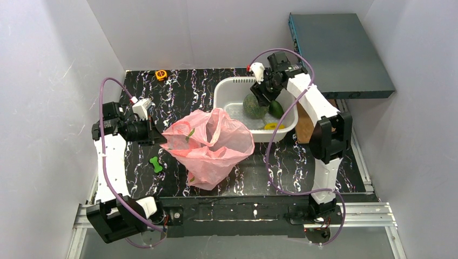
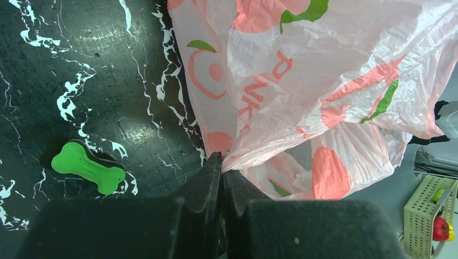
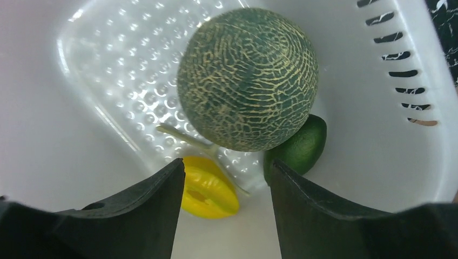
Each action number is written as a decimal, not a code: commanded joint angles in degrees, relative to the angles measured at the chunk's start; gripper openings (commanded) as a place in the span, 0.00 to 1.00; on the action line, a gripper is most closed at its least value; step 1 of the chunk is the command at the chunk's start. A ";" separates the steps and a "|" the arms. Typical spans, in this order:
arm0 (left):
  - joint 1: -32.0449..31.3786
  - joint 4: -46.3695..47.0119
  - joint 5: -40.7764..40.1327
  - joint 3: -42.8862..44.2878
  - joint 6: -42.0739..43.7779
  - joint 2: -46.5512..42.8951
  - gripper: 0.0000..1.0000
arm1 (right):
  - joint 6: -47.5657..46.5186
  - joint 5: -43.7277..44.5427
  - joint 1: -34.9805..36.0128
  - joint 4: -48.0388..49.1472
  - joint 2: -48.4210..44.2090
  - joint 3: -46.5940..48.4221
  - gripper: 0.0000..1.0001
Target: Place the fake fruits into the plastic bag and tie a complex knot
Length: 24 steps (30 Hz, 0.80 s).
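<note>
Pink plastic is filling the left half of the scene: the plastic bag (image 1: 210, 144) is lying crumpled and puffed up on the black marbled table (image 1: 297, 156), and the left gripper (image 2: 221, 164) is pinching its left edge, jaws pressed together on the thin film. Near and left of that grip, a small green bone toy (image 2: 88, 167) is sitting on the tabletop, apart from the bag. Moving right, the white basket (image 1: 226, 93) is standing at the back middle of the table, just beside the bag's far corner. All three fake fruits are lying inside it: the netted melon (image 3: 248, 78) is resting toward the far side, the avocado (image 3: 300, 148) is tucking in against its right flank, and the yellow fruit (image 3: 208, 189) is lying nearer the basket's front wall. Over them, the right gripper (image 3: 227, 170) is hanging above the melon with its fingers spread apart, gripping nothing and touching no fruit.
</note>
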 commanded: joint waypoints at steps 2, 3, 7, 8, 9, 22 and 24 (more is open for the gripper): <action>0.13 -0.97 2.20 1.12 1.18 0.09 0.00 | -4.31 1.64 -0.27 -0.46 3.19 0.87 0.66; 0.10 -0.99 2.33 1.03 1.30 0.26 0.00 | -4.24 0.24 -0.28 -0.66 3.84 1.22 0.66; 0.13 -2.04 2.95 1.37 2.79 1.49 0.00 | -3.06 -7.97 0.42 -3.86 7.63 7.23 0.66; 0.06 -2.11 3.13 1.45 2.85 1.83 0.00 | -2.91 -9.60 0.74 -4.39 8.40 8.91 0.66; 0.07 -2.30 3.40 1.51 2.97 2.21 0.00 | -2.74 -10.88 1.07 -4.48 8.90 10.08 0.65; 0.18 -4.97 4.37 3.01 7.89 8.38 0.00 | -5.32 -14.64 4.56 -1.33 7.63 14.05 0.64; 0.20 -5.58 3.93 4.00 8.61 9.04 0.00 | -5.22 -13.65 4.01 -3.42 7.72 16.37 0.63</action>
